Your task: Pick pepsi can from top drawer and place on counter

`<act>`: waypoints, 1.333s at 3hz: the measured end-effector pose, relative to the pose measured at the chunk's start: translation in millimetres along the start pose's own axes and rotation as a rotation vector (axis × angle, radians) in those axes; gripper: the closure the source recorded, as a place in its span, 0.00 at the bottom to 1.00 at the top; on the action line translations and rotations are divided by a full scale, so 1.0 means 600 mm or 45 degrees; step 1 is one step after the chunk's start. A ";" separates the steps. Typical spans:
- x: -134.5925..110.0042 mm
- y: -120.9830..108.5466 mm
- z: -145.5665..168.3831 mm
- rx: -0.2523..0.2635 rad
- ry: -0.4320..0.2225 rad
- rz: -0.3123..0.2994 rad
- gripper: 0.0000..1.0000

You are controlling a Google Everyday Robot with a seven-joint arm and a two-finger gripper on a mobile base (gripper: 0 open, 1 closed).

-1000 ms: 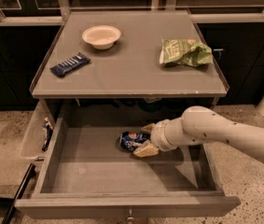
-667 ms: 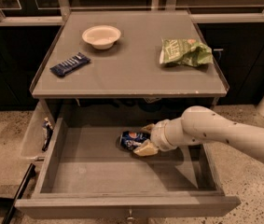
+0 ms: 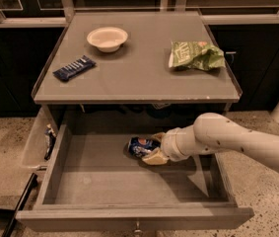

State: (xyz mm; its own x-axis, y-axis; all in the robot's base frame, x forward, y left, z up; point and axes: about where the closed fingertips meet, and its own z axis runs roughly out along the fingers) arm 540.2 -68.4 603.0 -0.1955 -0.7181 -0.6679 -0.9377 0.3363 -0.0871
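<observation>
The pepsi can (image 3: 138,145), dark blue with white and red marks, lies on its side on the floor of the open top drawer (image 3: 104,181), near the middle. My gripper (image 3: 152,147) reaches in from the right. Its tan fingers (image 3: 154,158) sit one behind and one in front of the can's right end, closed against it. The can still rests on the drawer floor. The counter (image 3: 134,75) is the grey top above the drawer.
On the counter stand a white bowl (image 3: 107,38) at the back left, a dark blue snack bar wrapper (image 3: 74,68) at the left and a green chip bag (image 3: 195,55) at the right. My white arm (image 3: 237,142) crosses the drawer's right wall.
</observation>
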 end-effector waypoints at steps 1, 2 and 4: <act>-0.005 -0.001 -0.005 0.000 0.000 0.000 1.00; -0.020 0.009 -0.052 -0.023 -0.031 0.027 1.00; -0.090 0.028 -0.205 -0.003 -0.135 -0.034 1.00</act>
State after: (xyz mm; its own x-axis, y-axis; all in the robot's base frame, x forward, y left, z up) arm 499.5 -98.9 728.3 -0.1388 -0.6581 -0.7400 -0.9429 0.3162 -0.1043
